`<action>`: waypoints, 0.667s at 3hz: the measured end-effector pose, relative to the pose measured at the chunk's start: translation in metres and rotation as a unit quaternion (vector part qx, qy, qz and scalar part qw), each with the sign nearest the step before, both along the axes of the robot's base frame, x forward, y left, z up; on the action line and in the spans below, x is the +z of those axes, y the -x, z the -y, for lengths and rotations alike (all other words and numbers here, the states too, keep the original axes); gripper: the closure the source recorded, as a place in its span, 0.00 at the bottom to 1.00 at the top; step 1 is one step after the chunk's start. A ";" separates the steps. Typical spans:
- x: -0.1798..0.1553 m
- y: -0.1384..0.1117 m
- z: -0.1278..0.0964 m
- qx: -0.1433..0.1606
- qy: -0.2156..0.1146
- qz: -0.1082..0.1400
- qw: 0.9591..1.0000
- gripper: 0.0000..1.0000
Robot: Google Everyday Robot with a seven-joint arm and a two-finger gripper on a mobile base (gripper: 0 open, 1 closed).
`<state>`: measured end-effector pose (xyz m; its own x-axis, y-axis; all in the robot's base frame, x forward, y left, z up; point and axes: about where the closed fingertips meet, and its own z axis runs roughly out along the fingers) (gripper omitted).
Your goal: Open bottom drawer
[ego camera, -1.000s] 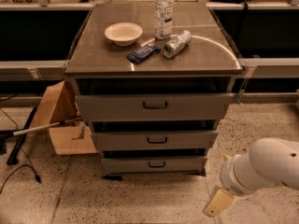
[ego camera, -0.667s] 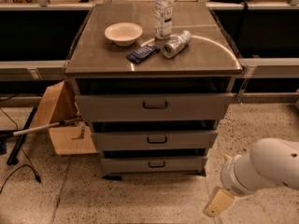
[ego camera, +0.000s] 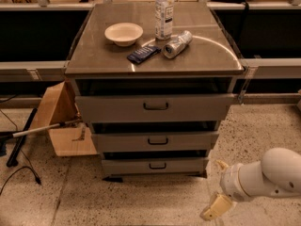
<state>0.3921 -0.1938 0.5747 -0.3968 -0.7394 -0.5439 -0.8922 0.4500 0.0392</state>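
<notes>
The bottom drawer [ego camera: 155, 165] is the lowest and narrowest grey front of the three in the cabinet, with a small black loop handle [ego camera: 157, 165]. It sits nearly flush, with a dark gap above it. Above it are the mid-sized drawer [ego camera: 155, 141] and the widest top drawer [ego camera: 155, 108]. My gripper [ego camera: 217, 204] hangs on the white arm [ego camera: 263, 175] at the lower right. It is low over the floor, to the right of and below the bottom drawer, apart from it and holding nothing.
On the cabinet top [ego camera: 94, 55] stand a white bowl [ego camera: 123, 33], a water bottle [ego camera: 164, 14], a lying can [ego camera: 177, 44] and a dark packet [ego camera: 143, 54]. An open cardboard box [ego camera: 61, 121] and a stick [ego camera: 42, 128] are at the left. Cables [ego camera: 19, 168] lie on the speckled floor.
</notes>
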 end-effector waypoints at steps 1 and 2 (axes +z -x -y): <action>-0.019 0.001 -0.010 0.015 -0.027 0.000 1.000 0.00; -0.035 0.005 -0.022 0.021 -0.034 -0.005 0.999 0.00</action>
<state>0.3876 -0.1714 0.5397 -0.3719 -0.7167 -0.5900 -0.9096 0.4083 0.0774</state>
